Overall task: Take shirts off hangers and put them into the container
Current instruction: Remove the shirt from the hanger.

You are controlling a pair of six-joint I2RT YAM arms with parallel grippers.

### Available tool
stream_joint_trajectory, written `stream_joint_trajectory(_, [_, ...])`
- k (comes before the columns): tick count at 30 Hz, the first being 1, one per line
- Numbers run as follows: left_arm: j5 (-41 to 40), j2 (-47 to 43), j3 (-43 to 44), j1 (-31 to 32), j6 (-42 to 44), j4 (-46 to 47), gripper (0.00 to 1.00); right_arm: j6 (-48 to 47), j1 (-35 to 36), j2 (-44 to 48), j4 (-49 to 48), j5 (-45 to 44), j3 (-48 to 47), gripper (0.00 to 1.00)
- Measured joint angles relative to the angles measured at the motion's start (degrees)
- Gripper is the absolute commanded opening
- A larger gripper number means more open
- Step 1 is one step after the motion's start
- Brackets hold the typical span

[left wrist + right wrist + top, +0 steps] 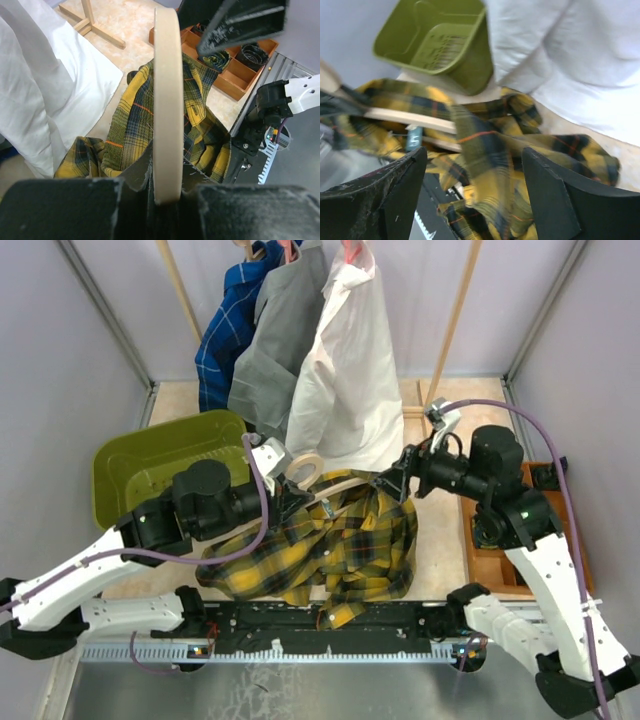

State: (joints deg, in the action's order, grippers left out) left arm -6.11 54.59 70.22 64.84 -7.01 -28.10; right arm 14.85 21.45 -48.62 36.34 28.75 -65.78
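The yellow-and-black plaid shirt [335,545] hangs bunched in the air above the table in front of the arm bases, still partly draped over a pale wood-coloured hanger [335,480]. My left gripper [292,498] is shut on that hanger [167,100], whose edge stands upright between the jaws [167,192]. My right gripper [395,483] is open at the shirt's right end; loose plaid cloth [490,165] hangs between its spread fingers [550,195] without being pinched. The olive-green container [150,465] sits at the left. White [345,380], grey [275,340] and blue [225,330] shirts hang on the rack behind.
An orange divided tray [500,560] of black parts stands at the right, under the right arm. Wooden rack poles [455,315] rise at the back, with a foot on the table [95,25]. Grey walls close in the back and both sides.
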Motion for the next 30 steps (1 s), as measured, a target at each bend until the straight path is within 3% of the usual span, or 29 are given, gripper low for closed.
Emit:
stream_joint_trajectory(4, [0.1,0.5,0.0,0.0,0.0,0.3,0.0,-0.3,5.9,-1.8,-1.1,1.1,0.0,0.74])
stream_joint_trajectory(10, [0.7,0.9,0.0,0.0,0.0,-0.7,0.0,-0.3,9.5,-7.8,1.4,-14.5,-0.3,0.14])
stream_joint_trajectory(11, [0.7,1.0,0.0,-0.1,0.0,-0.7,0.0,-0.5,9.6,-7.9,1.6,-16.1,-0.3,0.1])
stream_joint_trajectory(19, [1.4,1.1,0.0,-0.1,0.0,-0.6,0.0,4.4,10.1,-9.5,3.9,-27.3,-1.1,0.15])
stream_joint_trajectory(26, [1.0,1.1,0.0,-0.2,0.4,-1.9,0.0,4.4,8.1,-13.3,3.8,-28.4,0.4,0.33])
stream_joint_trajectory(28, [0.4,0.7,-0.5,-0.2,0.4,-1.8,0.0,4.0,8.0,-12.0,2.9,-28.8,2.2,0.45])
stream_joint_trajectory(30, [-0.2,-0.6,-1.9,-0.2,0.4,-1.4,0.0,3.2,7.8,-10.2,1.7,-28.9,4.2,0.47])
